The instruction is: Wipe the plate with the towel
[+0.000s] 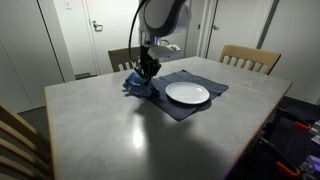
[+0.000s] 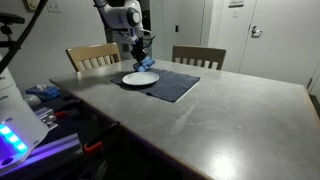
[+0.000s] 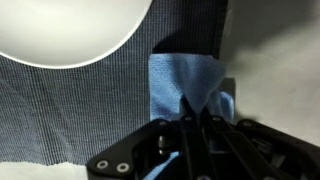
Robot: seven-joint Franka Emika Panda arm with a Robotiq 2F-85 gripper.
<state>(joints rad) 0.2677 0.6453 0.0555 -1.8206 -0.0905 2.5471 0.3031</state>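
Fingers [image 3: 187,135] of my gripper [image 3: 196,108] pinch a peak of the blue towel [image 3: 180,85], bunched on the dark placemat [image 3: 60,110]. Just beyond sits the white plate [image 3: 70,30]; I should lift clear, carry across, then press flat.

Grey table [image 1: 120,130] carries a dark placemat [image 1: 188,109] at frame centre

One wooden chair [image 1: 250,58] stands upper right, another chair [image 1: 120,56] upper centre, a third chair [image 1: 14,140] lower left; a white door [image 1: 100,35] behind.

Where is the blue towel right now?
In an exterior view the blue towel sits bunched under the gripper, at the edge of the dark placemat, beside the white plate.
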